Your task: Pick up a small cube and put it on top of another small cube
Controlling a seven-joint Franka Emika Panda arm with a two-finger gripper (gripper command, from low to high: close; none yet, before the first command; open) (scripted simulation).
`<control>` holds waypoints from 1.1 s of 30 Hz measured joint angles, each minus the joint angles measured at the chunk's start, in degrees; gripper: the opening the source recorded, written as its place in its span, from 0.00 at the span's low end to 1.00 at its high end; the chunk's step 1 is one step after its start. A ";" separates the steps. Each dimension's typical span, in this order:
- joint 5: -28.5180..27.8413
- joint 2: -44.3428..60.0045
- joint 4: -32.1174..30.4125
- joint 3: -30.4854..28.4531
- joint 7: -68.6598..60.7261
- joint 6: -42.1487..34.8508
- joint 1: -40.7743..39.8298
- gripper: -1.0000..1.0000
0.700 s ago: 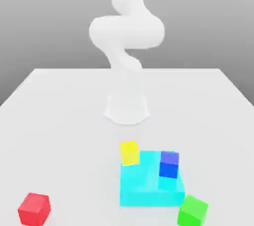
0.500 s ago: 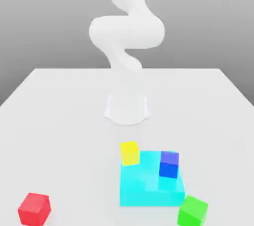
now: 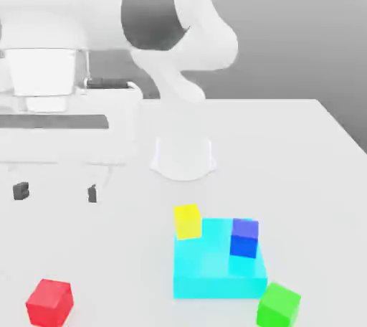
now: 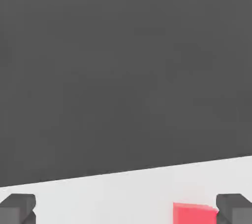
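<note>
The small red cube point(image 3: 49, 303) lies on the white table point(image 3: 100, 261) near the front, at the exterior view's left. In the hand view the red cube point(image 4: 194, 213) shows beside one dark fingertip point(image 4: 235, 207). My gripper point(image 3: 56, 191) hangs open well above the table, over and a little behind the red cube, with nothing between its fingers. A green cube point(image 3: 278, 306) of about the same size sits at the front right, touching the corner of the large cyan block point(image 3: 218, 268).
A yellow cube point(image 3: 188, 221) rests at the cyan block's back left corner and a blue cube point(image 3: 244, 237) sits on top of the block. The arm's white base point(image 3: 183, 157) stands mid-table behind them.
The hand and gripper have swung into the exterior view at its left, above the red cube. None of the cubes has moved.
</note>
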 joint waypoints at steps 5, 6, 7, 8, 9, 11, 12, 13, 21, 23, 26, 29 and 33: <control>1.45 10.32 -0.34 -0.56 -3.41 3.27 -2.72 0.50; 1.58 12.37 -0.42 -0.73 -3.98 3.94 -3.32 0.50; 1.76 14.40 -0.43 -0.79 -4.53 4.72 -3.92 0.50; 2.40 16.47 -0.20 -0.43 -5.21 5.91 -4.50 0.50; 3.20 18.55 0.15 0.22 -5.91 7.32 -5.15 0.50; 4.96 22.72 0.99 1.96 -7.29 10.40 -6.64 0.50; 5.73 24.52 1.38 2.80 -7.87 11.79 -7.34 0.00; 5.73 24.52 1.38 2.80 -7.87 11.79 -7.34 0.00; 4.26 21.77 0.75 1.69 -6.80 9.62 -6.55 0.00; 2.35 17.87 -0.12 0.26 -5.41 6.60 -5.51 0.00; -0.11 11.75 -3.48 1.94 -4.94 3.99 -2.24 0.00; -2.14 5.57 -7.58 5.19 -5.29 2.04 1.46 0.00; -4.26 -2.63 -13.15 9.70 -6.26 -0.42 8.90 0.00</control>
